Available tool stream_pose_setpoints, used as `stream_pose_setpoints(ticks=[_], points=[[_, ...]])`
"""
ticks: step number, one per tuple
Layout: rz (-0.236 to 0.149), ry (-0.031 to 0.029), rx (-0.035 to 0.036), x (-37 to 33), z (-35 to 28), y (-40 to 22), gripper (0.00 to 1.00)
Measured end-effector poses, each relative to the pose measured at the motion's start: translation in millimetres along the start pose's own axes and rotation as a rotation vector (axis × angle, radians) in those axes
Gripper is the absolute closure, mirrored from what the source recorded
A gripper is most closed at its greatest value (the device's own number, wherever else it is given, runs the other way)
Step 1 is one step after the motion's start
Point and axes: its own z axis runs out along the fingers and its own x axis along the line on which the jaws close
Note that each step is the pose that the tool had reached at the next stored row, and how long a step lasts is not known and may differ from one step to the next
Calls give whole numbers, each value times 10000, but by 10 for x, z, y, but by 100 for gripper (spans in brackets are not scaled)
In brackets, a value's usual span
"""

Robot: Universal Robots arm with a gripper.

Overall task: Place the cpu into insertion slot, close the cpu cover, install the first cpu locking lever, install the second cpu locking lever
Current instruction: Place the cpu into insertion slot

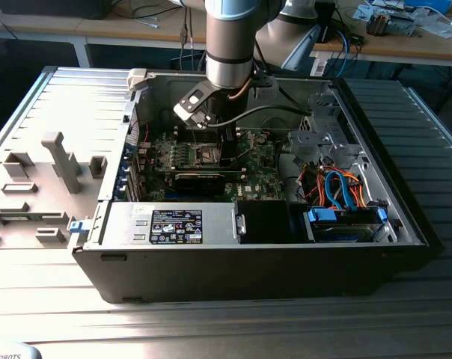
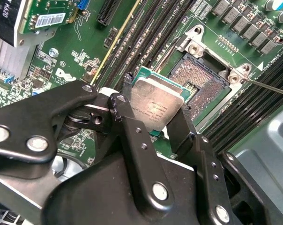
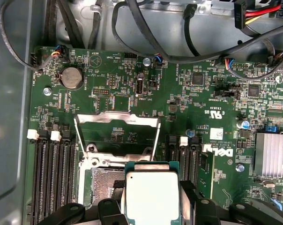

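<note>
The hand (image 2: pixel 155 107) pinches the cpu (image 2: pixel 156 99) by two opposite edges, silver face showing. The chip overlaps one edge of the bare insertion slot (image 2: pixel 201 83) and is not seated. In the first wrist view the cpu cover (image 3: pixel 117 121) stands tilted open beyond the socket. Black memory slots (image 2: pixel 153 28) crowd one side, and a thin locking lever (image 2: pixel 268 88) juts past the other. At the exterior view's centre the arm reaches into the open computer case (image 1: pixel 248 271) on the ribbed bench (image 1: pixel 31 299).

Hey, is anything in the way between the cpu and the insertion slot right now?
Nothing visible does. The gripper holds the cpu close to the bare insertion slot, and the cpu cover is swung open, clear of it.
</note>
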Motion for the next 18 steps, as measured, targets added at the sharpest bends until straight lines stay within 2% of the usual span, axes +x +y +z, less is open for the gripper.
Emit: stream_pose_setpoints(ticks=[18], points=[[0, 0, 1, 2, 37, -1, 46]])
